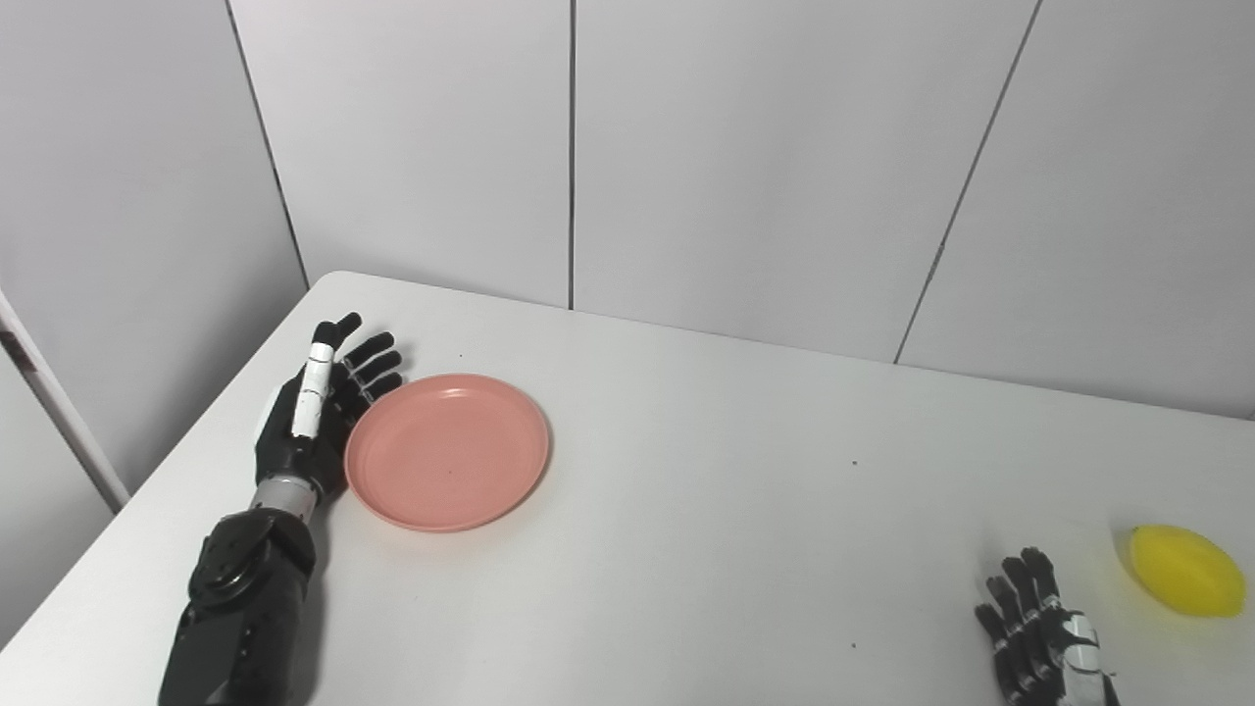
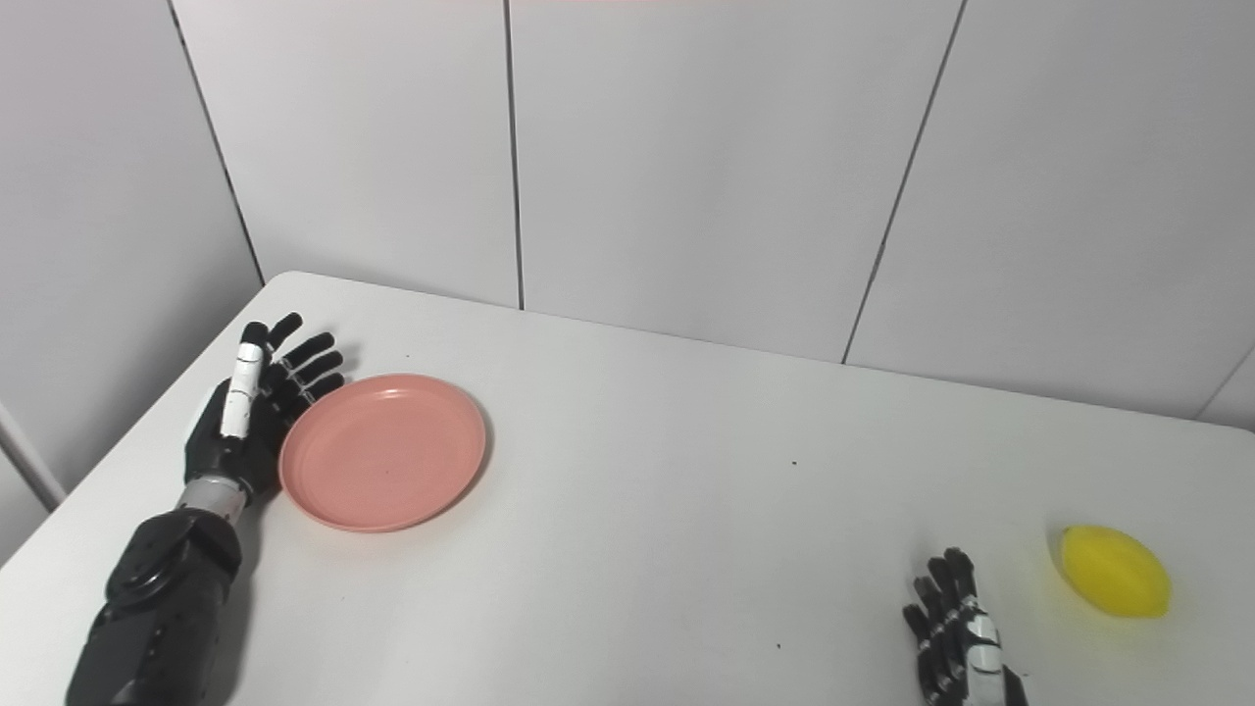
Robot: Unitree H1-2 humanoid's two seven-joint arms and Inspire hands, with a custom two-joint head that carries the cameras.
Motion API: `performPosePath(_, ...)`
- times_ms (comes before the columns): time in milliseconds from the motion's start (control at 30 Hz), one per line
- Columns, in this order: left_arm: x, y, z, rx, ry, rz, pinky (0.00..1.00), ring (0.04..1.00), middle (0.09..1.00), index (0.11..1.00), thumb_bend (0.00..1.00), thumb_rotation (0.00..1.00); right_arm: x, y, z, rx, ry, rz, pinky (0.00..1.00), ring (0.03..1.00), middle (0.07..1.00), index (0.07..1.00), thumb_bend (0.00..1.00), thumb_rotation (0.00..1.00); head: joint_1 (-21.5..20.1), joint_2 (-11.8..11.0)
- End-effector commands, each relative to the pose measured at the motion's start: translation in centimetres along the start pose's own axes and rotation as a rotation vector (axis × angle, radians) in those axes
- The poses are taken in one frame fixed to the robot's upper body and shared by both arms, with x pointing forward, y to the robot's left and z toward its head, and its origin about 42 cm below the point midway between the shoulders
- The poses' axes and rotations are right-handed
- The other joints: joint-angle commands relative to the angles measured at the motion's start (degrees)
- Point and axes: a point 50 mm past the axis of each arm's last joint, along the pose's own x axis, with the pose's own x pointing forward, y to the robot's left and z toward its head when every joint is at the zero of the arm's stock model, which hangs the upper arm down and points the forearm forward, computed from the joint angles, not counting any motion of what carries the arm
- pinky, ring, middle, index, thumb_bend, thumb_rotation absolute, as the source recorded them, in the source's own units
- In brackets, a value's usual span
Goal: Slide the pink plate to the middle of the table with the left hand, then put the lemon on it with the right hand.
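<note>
Round pink plate (image 1: 446,451) beside left hand (image 1: 312,407), smooth oval lemon (image 1: 1184,571)

Surface (image 1: 745,510): white, matte, rounded far-left corner; a few tiny dark specks scattered across it. Wall panels (image 1: 765,147) behind: pale grey, divided by thin dark seams, meeting the surface along its far edge.

Smooth matt plastic pink plate (image 1: 446,451), glossy yellow lemon (image 1: 1184,571), smooth matt white table (image 1: 745,510)
</note>
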Motion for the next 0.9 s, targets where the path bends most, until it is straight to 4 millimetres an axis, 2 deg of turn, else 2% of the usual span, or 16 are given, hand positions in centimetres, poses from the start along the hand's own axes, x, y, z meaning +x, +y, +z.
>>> performPosePath(0, -0.1, -0.6, 0.2, 0.007, 0.004, 0.016, 0.82, 0.790, 0.794, 0.861, 0.78, 0.75, -0.5, 0.1, -0.5, 0.019, 0.046, -0.008, 1.00, 1.000, 1.000, 1.000, 0.66, 1.00, 0.0, 0.2)
performPosePath(267, -0.8, -1.9, 0.2, 0.001, 0.022, 0.011, 0.82, 0.794, 0.800, 0.885, 0.74, 0.79, -0.5, 0.4, -0.4, 0.013, 0.040, -0.001, 1.00, 1.000, 1.000, 1.000, 0.66, 1.00, -0.8, 0.6)
performPosePath(533, -1.7, -3.3, 0.0, -0.021, 0.033, -0.004, 0.80, 0.776, 0.802, 0.890, 0.74, 0.79, -0.4, 0.6, -0.4, 0.008, 0.035, 0.002, 1.00, 1.000, 1.000, 0.992, 0.66, 1.00, -1.7, 1.1)
performPosePath(733, -2.2, -4.9, -0.4, -0.068, 0.019, -0.033, 0.78, 0.779, 0.800, 0.876, 0.72, 0.74, -0.3, 0.7, -0.4, 0.002, 0.032, 0.010, 1.00, 1.000, 1.000, 0.996, 0.66, 1.00, -2.0, 1.3)
performPosePath(867, -2.5, -5.9, -0.5, -0.091, 0.016, -0.039, 0.73, 0.761, 0.790, 0.866, 0.72, 0.73, -0.2, 0.7, -0.4, -0.001, 0.029, 0.011, 1.00, 1.000, 1.000, 0.996, 0.67, 1.00, -2.1, 1.6)
